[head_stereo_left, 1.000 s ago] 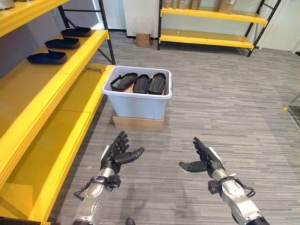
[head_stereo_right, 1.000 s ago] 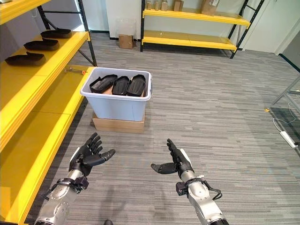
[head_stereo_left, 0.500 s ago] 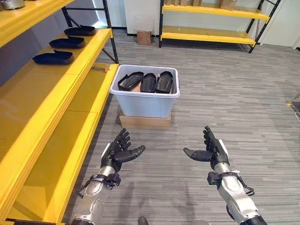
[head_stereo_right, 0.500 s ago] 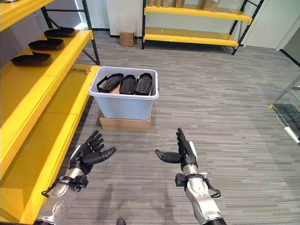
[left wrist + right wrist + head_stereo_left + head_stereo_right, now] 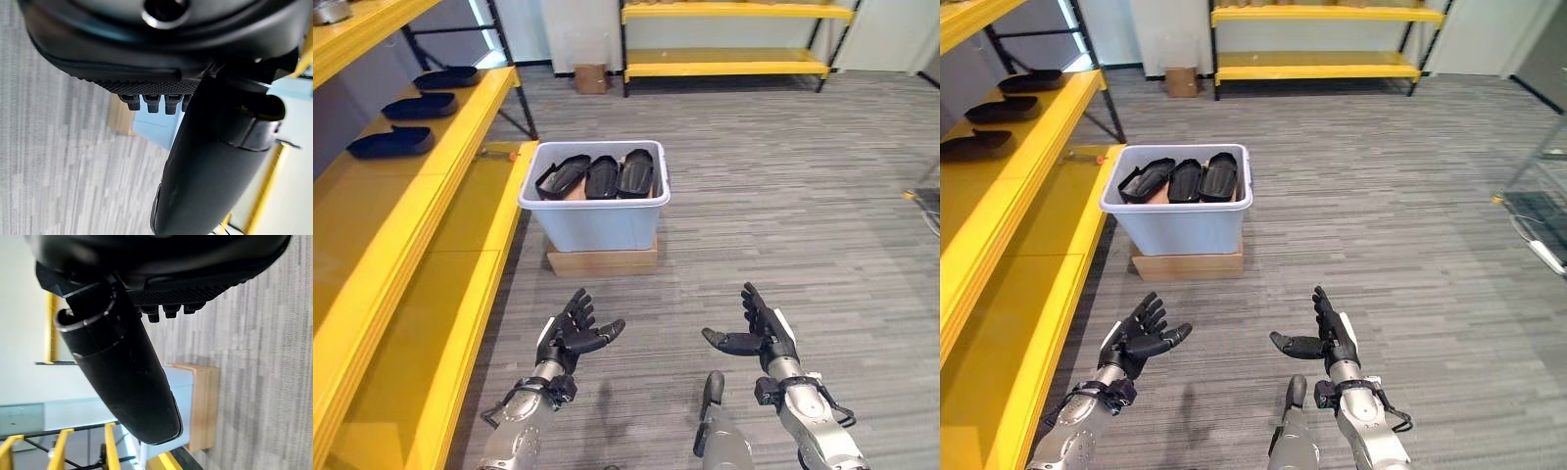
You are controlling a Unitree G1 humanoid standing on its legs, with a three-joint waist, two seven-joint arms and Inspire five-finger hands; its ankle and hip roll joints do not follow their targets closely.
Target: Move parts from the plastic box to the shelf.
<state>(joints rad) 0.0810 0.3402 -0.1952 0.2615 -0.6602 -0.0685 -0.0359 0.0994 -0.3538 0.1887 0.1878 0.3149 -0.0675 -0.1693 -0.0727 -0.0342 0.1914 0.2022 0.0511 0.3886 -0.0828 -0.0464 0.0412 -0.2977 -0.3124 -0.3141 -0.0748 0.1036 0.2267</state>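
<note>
A pale blue plastic box stands on a flat cardboard carton on the floor ahead. Three black oblong parts lie side by side inside it. Three more black parts lie in a row on the yellow shelf at the left. My left hand and right hand hover over the carpet well short of the box, palms facing each other, fingers straight, holding nothing. Both wrist views look past the thumbs toward the box and carton.
The long yellow shelf runs along the left, with a lower board beside my left arm. A second yellow rack stands against the far wall, and a small cardboard box sits on the floor near it. A small orange-tipped tool lies on the shelf.
The whole picture has shifted, so the camera moved; the box sits about as far away. Both hands stay open and hold the same pose.
</note>
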